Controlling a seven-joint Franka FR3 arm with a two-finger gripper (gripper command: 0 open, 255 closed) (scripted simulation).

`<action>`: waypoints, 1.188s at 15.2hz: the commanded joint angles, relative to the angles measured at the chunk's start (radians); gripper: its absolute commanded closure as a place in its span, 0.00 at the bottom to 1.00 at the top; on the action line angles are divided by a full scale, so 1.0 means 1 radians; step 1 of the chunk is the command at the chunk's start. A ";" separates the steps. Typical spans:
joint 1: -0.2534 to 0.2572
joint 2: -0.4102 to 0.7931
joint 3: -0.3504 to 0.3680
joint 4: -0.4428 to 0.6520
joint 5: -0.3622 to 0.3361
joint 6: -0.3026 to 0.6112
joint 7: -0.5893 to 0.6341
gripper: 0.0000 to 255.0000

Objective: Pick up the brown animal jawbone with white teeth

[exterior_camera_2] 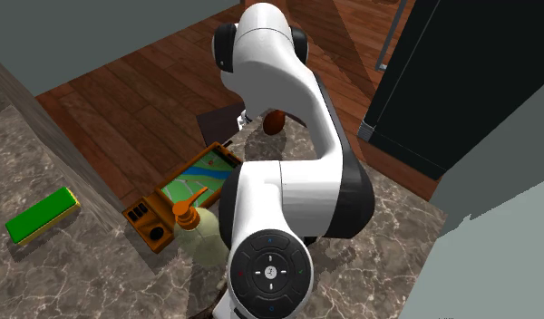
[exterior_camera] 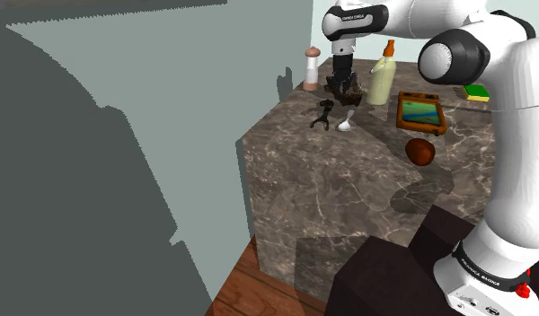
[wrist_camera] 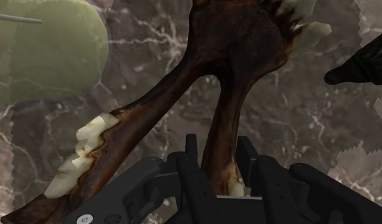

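Clasping one branch of the brown jawbone [wrist_camera: 237, 38] with the claw [wrist_camera: 218, 162] narrowed onto it. Lying on the marble worktop [exterior_camera: 349, 197], at nine o'clock from the pale bottle [exterior_camera: 382, 81]. Grasped, probably; yet to lift clear.

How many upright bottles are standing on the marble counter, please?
2: a white-and-brown bottle at the shoulder view's left of the end effector at the jawbone, a pale pump bottle at its right. The arm may hide others.
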 commanded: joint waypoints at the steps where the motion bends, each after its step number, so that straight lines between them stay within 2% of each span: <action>1: 0.000 0.001 0.000 0.000 0.000 0.000 0.000 1.00; 9: -0.009 0.024 0.000 0.131 0.003 -0.108 0.002 1.00; 18: -0.030 0.104 0.004 0.379 0.013 -0.275 0.006 1.00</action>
